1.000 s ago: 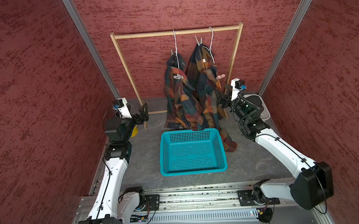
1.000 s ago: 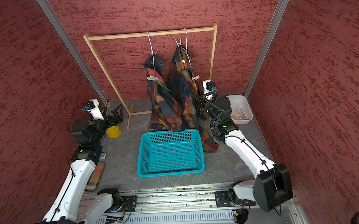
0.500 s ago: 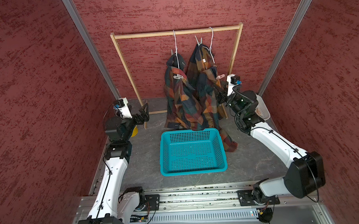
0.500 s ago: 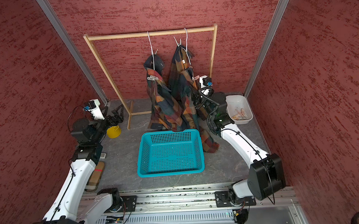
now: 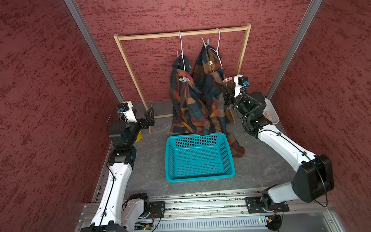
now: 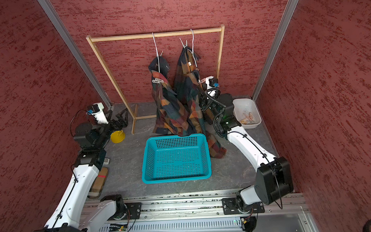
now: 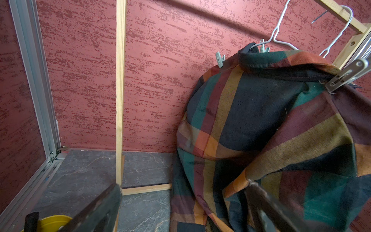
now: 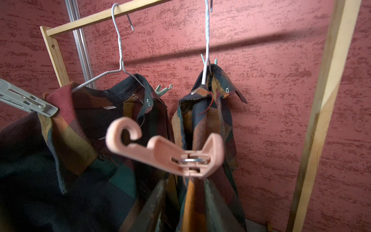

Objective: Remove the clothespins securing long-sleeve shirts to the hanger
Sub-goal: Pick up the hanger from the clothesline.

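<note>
Clothespins everywhere, and a pink clothespin [image 8: 164, 154] fills the right wrist view, clipped on the shoulder of the shirt nearer the right arm. The right jaws sit just beneath it, dark and blurred, and I can't tell whether they have closed on it or merely flank it. In a top view the pink clothespin shows at the 3 o'clock edge of the 2 long-sleeve shirts [image 5: 201, 102]. They hang on white wire hangers [image 5: 181, 44] from the wooden rack [image 5: 150, 36], at 12 o'clock from the teal basket [image 5: 199, 177]. A whitish-grey clothespin [image 5: 183, 79] grips the other shirt's shoulder, and a mint clothespin [image 8: 163, 89] pokes out behind its collar. Over at 9 o'clock the left jaws stand wide open, holding nothing, well apart from the shirts. A white tub [image 6: 244, 100] with loose pins sits on the tabletop at 2 o'clock of the basket.
</note>
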`<move>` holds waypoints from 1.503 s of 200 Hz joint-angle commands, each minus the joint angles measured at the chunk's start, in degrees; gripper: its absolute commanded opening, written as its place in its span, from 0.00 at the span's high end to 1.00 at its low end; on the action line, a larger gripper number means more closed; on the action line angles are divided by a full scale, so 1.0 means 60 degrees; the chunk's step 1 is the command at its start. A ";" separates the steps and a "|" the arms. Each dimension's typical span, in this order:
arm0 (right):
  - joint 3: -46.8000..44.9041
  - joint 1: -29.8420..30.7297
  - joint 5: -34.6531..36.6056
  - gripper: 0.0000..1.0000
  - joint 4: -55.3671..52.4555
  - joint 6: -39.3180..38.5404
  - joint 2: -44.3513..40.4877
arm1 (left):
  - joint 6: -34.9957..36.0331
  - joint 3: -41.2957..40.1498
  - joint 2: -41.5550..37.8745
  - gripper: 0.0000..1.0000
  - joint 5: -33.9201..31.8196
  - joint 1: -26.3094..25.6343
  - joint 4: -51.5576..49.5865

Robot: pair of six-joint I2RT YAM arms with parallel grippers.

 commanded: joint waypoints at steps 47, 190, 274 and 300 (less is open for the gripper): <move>0.0390 0.0037 -0.0293 0.76 0.0208 -0.0126 0.0302 | -0.0121 0.0057 0.0011 0.00 0.0075 0.0061 0.0177; 0.0377 0.0037 -0.0386 0.72 0.0079 -0.0128 0.0203 | -0.0085 -0.0065 -0.0185 0.00 0.0098 0.0056 0.0161; 0.0522 0.0050 -0.0356 0.81 -0.0008 -0.0060 0.0461 | -0.0055 -0.0122 -0.0253 0.01 0.0086 0.0057 0.0167; 0.0552 0.0043 -0.0313 0.86 -0.0027 -0.0051 0.0529 | -0.0055 -0.0152 -0.0253 0.01 0.0086 0.0060 0.0177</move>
